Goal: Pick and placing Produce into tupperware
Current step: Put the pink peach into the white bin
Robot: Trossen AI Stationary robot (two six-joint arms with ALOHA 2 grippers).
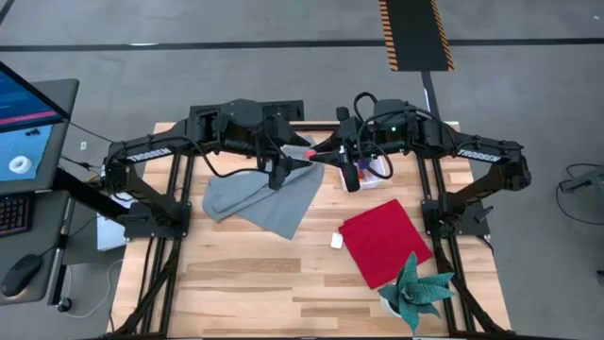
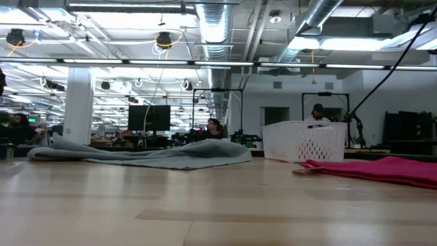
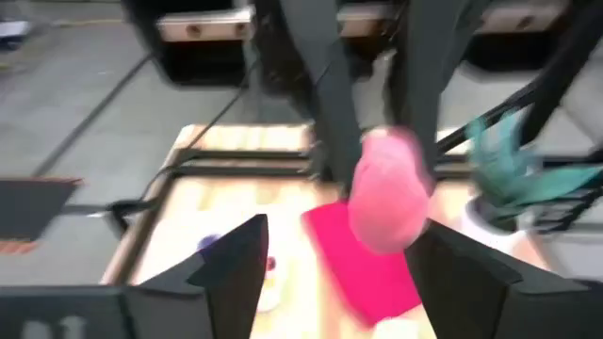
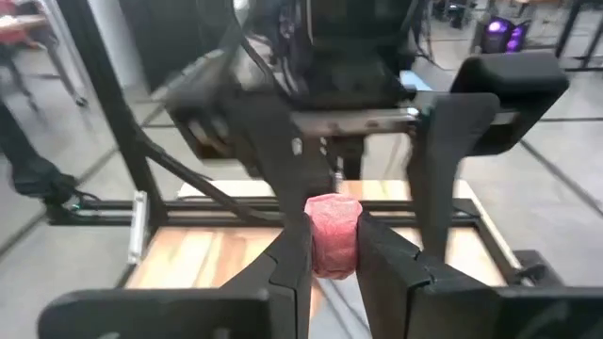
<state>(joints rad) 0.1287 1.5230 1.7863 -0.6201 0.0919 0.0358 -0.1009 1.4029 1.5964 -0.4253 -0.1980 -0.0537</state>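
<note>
At table centre-rear, above the boards toward twelve o'clock, the two dark arms meet fingertip to fingertip over a pink, rounded, pitted toy berry (image 4: 334, 235). Right gripper (image 4: 334, 247): clenched on that berry, its two black fingers pressing the piece from both sides. Left gripper (image 3: 332, 273): fingers spread and released, the berry showing between and beyond them, held by the other arm. White lettering runs along each arm's forearm link in the high view, too small to read. Small white rectangular plastic tub (image 1: 370, 172): at about one o'clock from table centre, just under the right arm; perforated basket-like wall and rounded corners seen in the low view; holds a few small coloured pieces, one purple, otherwise too small to tell. Crumpled grey cloth (image 1: 265, 199): soft, folded, at about eleven o'clock, under the left gripper. Flat red cloth (image 1: 385, 240): square, set diagonally, at about four o'clock, well apart from the grey one. Small white cube (image 1: 336, 242): just beside the red cloth's near-left edge. Teal spiky artificial plant in a white pot (image 1: 416, 289): at five o'clock, touching the red cloth's corner. Light wooden slatted table top (image 1: 245, 274): planks of mixed pale tones. Computer monitor with a blue screen (image 1: 28, 123): off the table at nine o'clock, writing unreadable.
</note>
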